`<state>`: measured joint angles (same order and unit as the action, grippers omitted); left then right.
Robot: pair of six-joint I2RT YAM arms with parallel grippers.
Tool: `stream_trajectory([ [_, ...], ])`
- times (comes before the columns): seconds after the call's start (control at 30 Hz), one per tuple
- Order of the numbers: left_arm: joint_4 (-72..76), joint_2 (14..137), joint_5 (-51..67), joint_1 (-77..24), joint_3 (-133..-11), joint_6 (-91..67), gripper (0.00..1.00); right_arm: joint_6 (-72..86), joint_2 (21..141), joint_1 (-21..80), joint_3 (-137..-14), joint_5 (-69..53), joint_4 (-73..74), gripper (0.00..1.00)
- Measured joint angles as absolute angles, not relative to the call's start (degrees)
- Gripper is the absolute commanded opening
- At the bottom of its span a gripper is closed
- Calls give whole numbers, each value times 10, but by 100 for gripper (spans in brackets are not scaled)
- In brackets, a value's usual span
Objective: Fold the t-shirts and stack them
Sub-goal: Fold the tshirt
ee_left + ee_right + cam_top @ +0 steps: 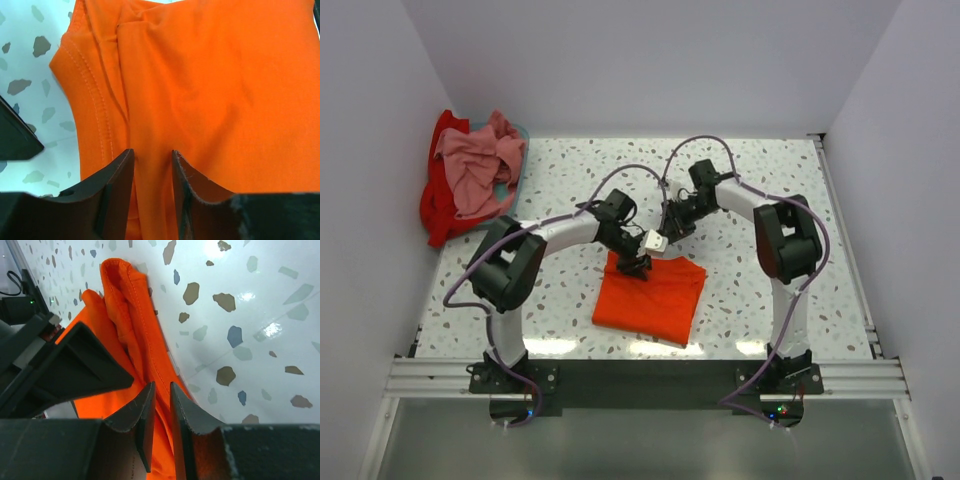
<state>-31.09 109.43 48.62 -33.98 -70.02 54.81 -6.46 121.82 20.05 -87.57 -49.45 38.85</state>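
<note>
The left tool (152, 151) stands over the orange shirt (225, 90) with its jaws partly apart. A soft ridge of cloth runs up through the gap, and neither finger visibly squeezes it. The right tool (161, 384) has its jaws drawn close together on the shirt's stitched edge, which passes straight between the two fingers, so it is about to pinch the cloth. In the top view both tools sit at the shirt's far edge, the left one near the middle and the right one just beside it

The orange shirt is bright and plain, with a double row of stitching along the hem seen by the left wrist camera and a few shallow creases across its flat face. At the right tool the fabric is bunched into a loose roll with the hem on top. From above it is a rough, slightly tilted rectangle, lying on the white speckled counter (240, 300) between the two arms, toward the near side

Well apart, at the far left corner of the counter, the pink shirt (475, 165) lies crumpled over the red shirt (440, 210), both heaped in and over a pale blue basket (523, 131)
</note>
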Motion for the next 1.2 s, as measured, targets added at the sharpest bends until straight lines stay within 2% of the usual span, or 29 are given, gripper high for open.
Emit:
stream_trajectory([
  [0.13,-307,1094,487,-348,-699,555,25,-50,1227,213,-866,-507,371,21],
  [0.23,-302,1094,486,-350,-696,560,5,-48,1240,224,-856,-511,365,20],
  [0.3,-301,1094,486,-350,-695,565,0,-49,1253,231,-853,-512,364,20],
  [0.7,-277,1042,475,-353,-669,571,0,-70,1283,239,-852,-557,376,19],
  [1.2,-179,1015,456,-353,-652,585,0,-104,1301,250,-853,-598,410,19],
])
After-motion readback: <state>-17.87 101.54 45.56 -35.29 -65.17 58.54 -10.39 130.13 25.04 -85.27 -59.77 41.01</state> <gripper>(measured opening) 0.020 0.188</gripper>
